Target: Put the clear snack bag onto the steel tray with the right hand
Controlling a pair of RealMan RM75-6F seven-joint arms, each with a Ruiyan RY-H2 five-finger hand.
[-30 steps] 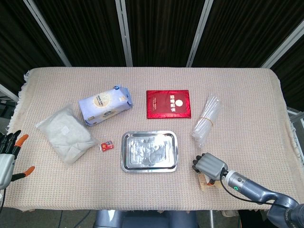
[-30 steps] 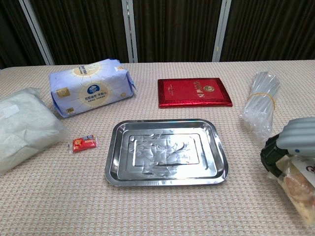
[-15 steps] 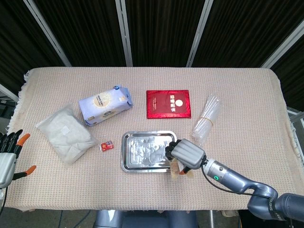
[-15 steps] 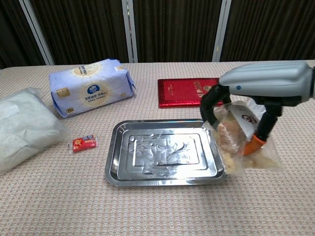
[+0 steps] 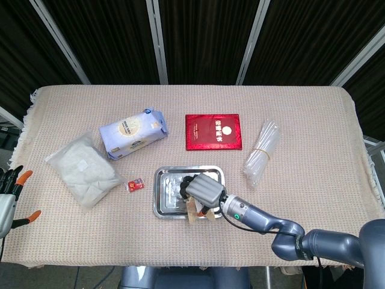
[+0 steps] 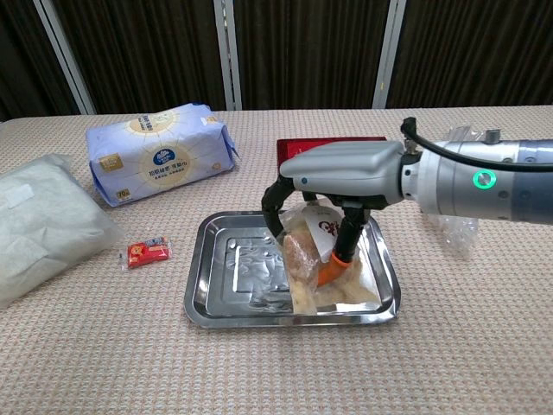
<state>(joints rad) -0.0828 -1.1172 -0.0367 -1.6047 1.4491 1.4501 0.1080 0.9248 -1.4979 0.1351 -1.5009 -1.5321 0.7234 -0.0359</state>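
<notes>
The snack bag (image 6: pixel 321 264) hangs low over the steel tray (image 6: pixel 233 268), its bottom edge at the tray's front rim, pinched in the fingers of the right hand (image 6: pixel 333 186); the left hand (image 5: pixel 8 195) sits at the table's near left edge with fingers spread, holding nothing; a small red packet (image 6: pixel 148 252) lies just left of the tray; farther back lie a white bag (image 6: pixel 39 225), a blue tissue pack (image 6: pixel 160 160), a red booklet (image 5: pixel 213 132) and a bundle of clear sleeves (image 5: pixel 261 152).

- The right hand (image 6: pixel 333 186) now sits over frame centre, having travelled from the lower right.
- The clear snack bag (image 6: pixel 324 268) it grips now hangs over the steel tray (image 6: pixel 220 285), its bottom edge touching the tray.
</notes>
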